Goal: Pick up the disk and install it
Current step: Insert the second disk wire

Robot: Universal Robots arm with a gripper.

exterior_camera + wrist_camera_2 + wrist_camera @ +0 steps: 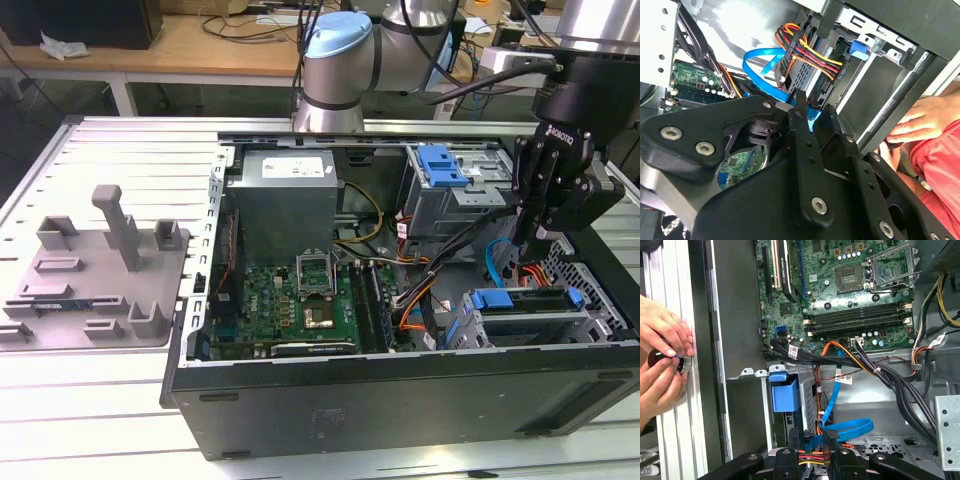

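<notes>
The open computer case (pixel 400 400) lies on its side on the slatted metal table (pixel 130 150), toward the exterior view's right. Beside it, near the table's edge at the exterior view's left, sits a grey moulded fixture tray (pixel 95 275) with an upright post.

Inside the case, the green motherboard (pixel 300 300) covers the floor below the grey power supply box (pixel 285 205). A drive cage with a blue latch (pixel 442 165) stands at the case's far edge.

The arm comes in from behind the case, and its black gripper (pixel 540 240) hangs down into the case's corner at the exterior view's right. The disk (pixel 525 318), in its blue carrier, stands on edge in the bay at that corner, right under the gripper. In the second wrist view the gripper's fingers (pixel 805 150) are drawn close together over blue plastic; I cannot tell whether they pinch it.

A blue data cable (pixel 840 432) and a bundle of red, yellow and black power wires (pixel 810 52) loop just beside the fingertips.

In the first wrist view a person's hands (pixel 662 360) hold a small dark round object (pixel 665 360) at the table's edge outside the case wall.
</notes>
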